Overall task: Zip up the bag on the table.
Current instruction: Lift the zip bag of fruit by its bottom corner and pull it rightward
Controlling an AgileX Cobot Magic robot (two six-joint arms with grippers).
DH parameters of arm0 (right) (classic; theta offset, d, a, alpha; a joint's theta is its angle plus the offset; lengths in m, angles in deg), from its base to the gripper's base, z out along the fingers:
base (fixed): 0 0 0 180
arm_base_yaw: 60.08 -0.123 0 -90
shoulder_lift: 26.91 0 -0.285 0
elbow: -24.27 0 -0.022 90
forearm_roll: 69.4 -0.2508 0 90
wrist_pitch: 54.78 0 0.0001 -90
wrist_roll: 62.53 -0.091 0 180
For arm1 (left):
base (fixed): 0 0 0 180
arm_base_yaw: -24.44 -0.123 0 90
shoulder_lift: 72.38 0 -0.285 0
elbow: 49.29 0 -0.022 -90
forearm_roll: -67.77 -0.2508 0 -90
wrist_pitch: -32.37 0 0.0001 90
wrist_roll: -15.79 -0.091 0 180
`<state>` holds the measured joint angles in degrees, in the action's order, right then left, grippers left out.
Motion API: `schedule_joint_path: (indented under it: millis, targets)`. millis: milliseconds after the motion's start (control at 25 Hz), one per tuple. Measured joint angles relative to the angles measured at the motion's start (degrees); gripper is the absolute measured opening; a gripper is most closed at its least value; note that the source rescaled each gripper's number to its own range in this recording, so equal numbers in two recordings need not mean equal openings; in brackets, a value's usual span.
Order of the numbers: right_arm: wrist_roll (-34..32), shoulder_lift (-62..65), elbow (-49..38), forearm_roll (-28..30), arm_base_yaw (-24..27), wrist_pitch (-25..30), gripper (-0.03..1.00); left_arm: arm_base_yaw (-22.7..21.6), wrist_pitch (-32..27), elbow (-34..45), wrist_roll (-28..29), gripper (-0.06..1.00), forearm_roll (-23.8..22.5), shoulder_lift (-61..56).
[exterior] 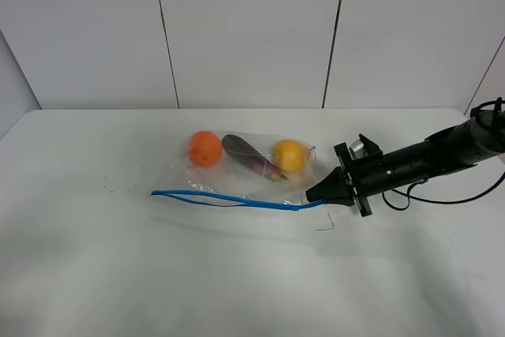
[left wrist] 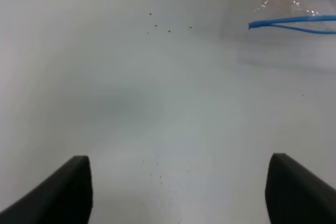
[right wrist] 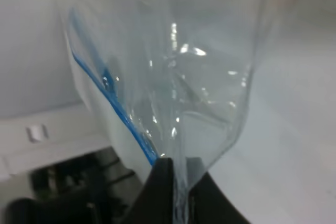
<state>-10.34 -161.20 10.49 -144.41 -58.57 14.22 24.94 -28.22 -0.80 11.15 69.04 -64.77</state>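
One corner of the bag (exterior: 237, 183) is pinched in the right tool (exterior: 313, 192), at an end of the blue zip strip (exterior: 229, 199); the bag lies in the middle of the desk (exterior: 95, 274), with an orange (exterior: 204, 148), a purple vegetable (exterior: 248, 155) and a yellow fruit (exterior: 289, 155) inside. The left tool (left wrist: 181, 192) hangs spread and empty above bare desk, short of the strip's other end. With that end unheld, a pull would likely drag the whole bag rather than seal it.
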Motion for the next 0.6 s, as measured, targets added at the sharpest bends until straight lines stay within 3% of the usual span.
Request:
schedule_joint_path:
  millis: [280, 600]
  targets:
    - [-10.1, 0.0, 0.0, -5.7, 0.0, 0.2, 0.0, 0.0, 0.0, 0.0, 0.0, 1.0, 0.0, 0.0]
    - [-13.1, 4.4, 0.0, -6.3, 0.0, 0.0, 0.0, 0.0, 0.0, 0.0, 0.0, 1.0, 0.0, 0.0]
